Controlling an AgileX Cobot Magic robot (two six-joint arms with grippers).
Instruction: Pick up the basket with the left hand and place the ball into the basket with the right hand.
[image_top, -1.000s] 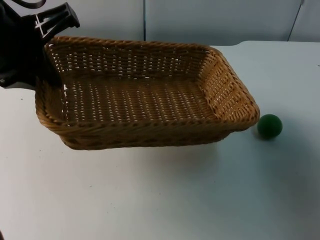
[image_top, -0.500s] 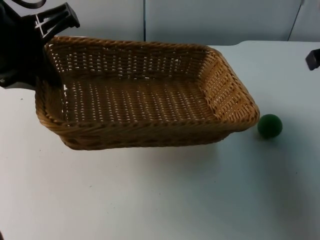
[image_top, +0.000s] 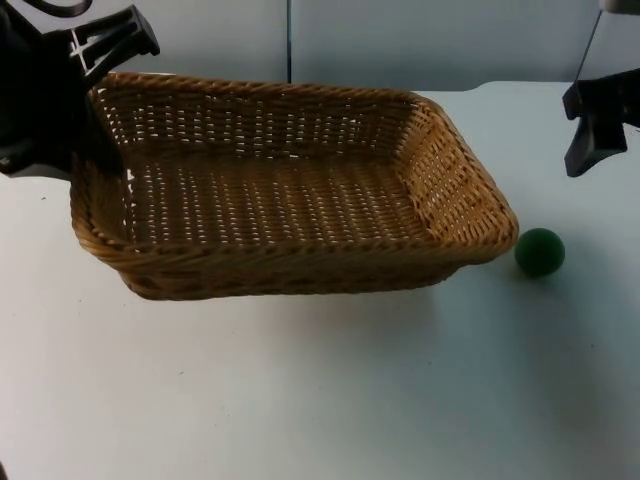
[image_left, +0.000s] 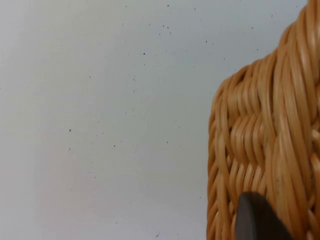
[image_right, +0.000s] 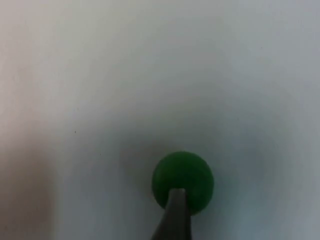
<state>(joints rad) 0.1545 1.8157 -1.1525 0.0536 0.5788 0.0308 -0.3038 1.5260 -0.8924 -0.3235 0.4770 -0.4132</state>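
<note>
Since a second ago my right gripper (image_top: 598, 128) has come in from the table's right edge; basket (image_top: 290, 190) and ball (image_top: 540, 252) haven't moved. It hangs over the far right part of the table, above and behind the ball, not touching it. Can't tell if its fingers are spread or closed; in the right wrist view one dark fingertip (image_right: 172, 217) overlaps the ball (image_right: 183, 181), which sits on bare table.

My left gripper (image_top: 95, 130) is clamped on the basket's left end wall near its far left corner, holding it tilted with the right end lower. In the left wrist view my fingertip (image_left: 257, 217) presses against the woven wall (image_left: 270, 150), white table beside it.

Table (image_top: 320, 400): plain white top, matte, a few tiny dark specks, small curved step in the far edge. Grey partition wall (image_top: 430, 40) behind it, panelled, with vertical seams.

Basket: rectangular, tan wicker, shallow, thick braided rim, open weave floor, nothing in it. Takes up the left and middle of the table.

Ball: small, dark green, matte, round. On the table near the right edge, just beside the basket's near right corner, small gap between them
</note>
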